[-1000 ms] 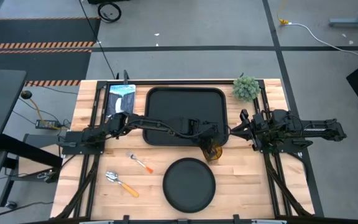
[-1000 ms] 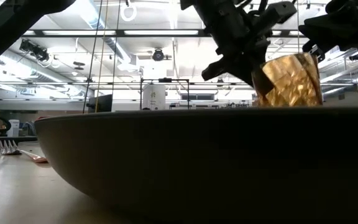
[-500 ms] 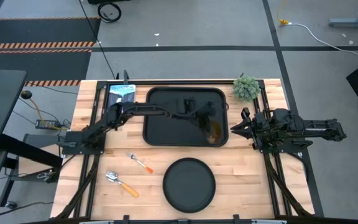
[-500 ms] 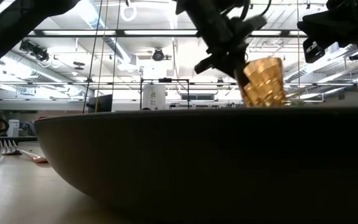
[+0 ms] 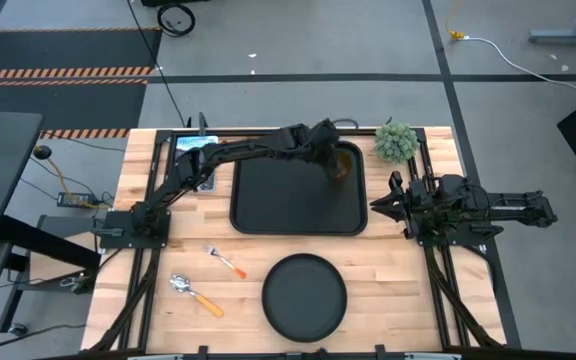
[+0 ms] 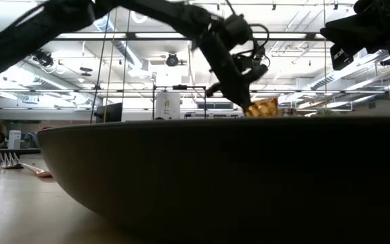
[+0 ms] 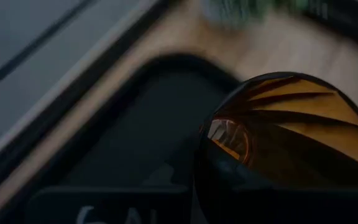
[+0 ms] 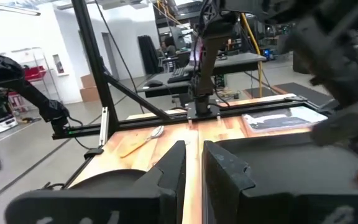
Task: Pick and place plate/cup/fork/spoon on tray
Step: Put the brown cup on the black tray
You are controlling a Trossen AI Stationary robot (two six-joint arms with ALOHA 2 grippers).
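Note:
My left gripper [image 5: 330, 155] is shut on the amber cup [image 5: 344, 166] over the far right corner of the black tray [image 5: 268, 200]. The cup fills the right part of the left wrist view [image 7: 291, 137], and in the low view [image 6: 263, 107] it shows below the gripper. The round black plate [image 5: 304, 297] lies on the table near the front edge. The fork [image 5: 226, 261] and the spoon [image 5: 196, 295] lie on the wood to the plate's left. My right gripper [image 5: 376, 205] waits open by the tray's right edge. My left gripper holds the cup near its rim [image 7: 219, 149]. The fingers come slanting down from the table's left. The dark, blurred fingers hide the exact hold. The cup hangs tilted below the gripper. The plate's rim hides its base in the low view, so whether it touches the tray cannot be told.
A small green plant [image 5: 396, 141] stands just right of the tray's far right corner, close to the cup. A blue-white picture card [image 5: 193, 155] lies at the far left. The plate's rim [image 6: 215, 176] blocks most of the low view.
My left gripper has carried the cup from the tray's near right edge toward the table's far edge, across the tray's right side to its far right corner. It has stayed shut on the cup the whole way. The right arm has kept still.

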